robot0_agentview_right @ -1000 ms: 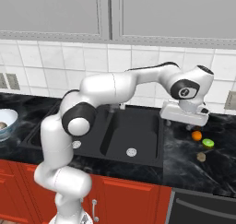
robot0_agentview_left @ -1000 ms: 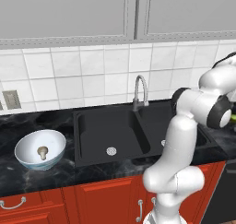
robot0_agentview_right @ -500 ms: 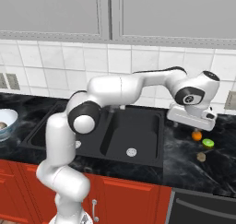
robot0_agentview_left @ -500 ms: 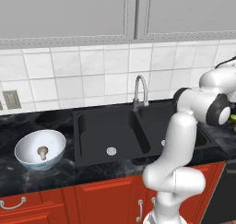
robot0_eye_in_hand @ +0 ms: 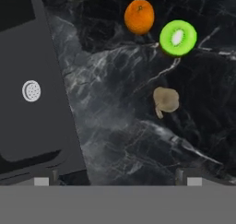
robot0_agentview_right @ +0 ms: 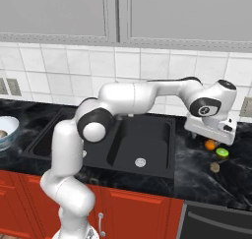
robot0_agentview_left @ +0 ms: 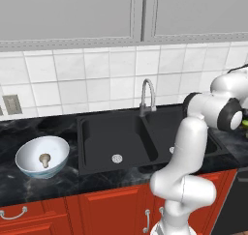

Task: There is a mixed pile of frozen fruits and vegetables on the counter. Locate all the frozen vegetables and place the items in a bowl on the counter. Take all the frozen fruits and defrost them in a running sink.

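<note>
On the black counter right of the sink lies the pile: an orange fruit, a green fruit cut face up, and a tan mushroom. From the right base these are the orange fruit, the green fruit and the mushroom. My gripper hovers just above them. It is open, with nothing between the widely spread tips. Far left stands the bowl holding another mushroom.
The double sink with its silver faucet lies between bowl and pile; no water shows. My arm spans above the sink. A tiled wall and grey cabinets rise behind. The bowl's rim peeks in at the left edge.
The hand has swung further right and a little lower, ending over the pile. The gripper stayed open. Bowl, fruits and mushrooms have not moved.
</note>
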Available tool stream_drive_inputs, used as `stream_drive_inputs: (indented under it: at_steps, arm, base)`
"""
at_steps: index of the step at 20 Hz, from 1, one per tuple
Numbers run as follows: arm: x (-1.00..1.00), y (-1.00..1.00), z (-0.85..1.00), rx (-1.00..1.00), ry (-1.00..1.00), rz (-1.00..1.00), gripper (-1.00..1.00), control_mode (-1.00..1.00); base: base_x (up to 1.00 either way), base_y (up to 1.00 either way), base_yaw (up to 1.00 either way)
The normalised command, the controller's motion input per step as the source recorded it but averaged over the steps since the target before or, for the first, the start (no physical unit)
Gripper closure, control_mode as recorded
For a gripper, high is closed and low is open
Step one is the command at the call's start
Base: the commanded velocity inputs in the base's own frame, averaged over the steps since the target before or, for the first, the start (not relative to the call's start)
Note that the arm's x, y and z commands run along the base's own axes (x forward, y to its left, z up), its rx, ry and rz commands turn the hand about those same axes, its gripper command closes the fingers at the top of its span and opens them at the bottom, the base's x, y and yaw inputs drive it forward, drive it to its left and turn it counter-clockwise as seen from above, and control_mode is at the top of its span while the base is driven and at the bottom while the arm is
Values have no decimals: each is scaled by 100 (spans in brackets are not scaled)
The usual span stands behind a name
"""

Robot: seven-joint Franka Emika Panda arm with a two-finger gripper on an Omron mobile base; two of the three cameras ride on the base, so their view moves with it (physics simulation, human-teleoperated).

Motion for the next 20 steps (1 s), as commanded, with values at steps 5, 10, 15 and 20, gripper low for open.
stream_drive_inputs:
  at_steps: [5,10,15,20]
  arm:
    - [13,-2,-48,-4,0,-12,-100,-100]
    - [1,-17,-28,0,0,-6,-100,-100]
    - [0,-31,-15,-2,0,-7,-100,-100]
    - [7,-23,-21,0,0,-5,-100,-100]
  base:
    - [0,0,0]
    - [0,0,0]
    - [0,0,0]
    - [0,0,0]
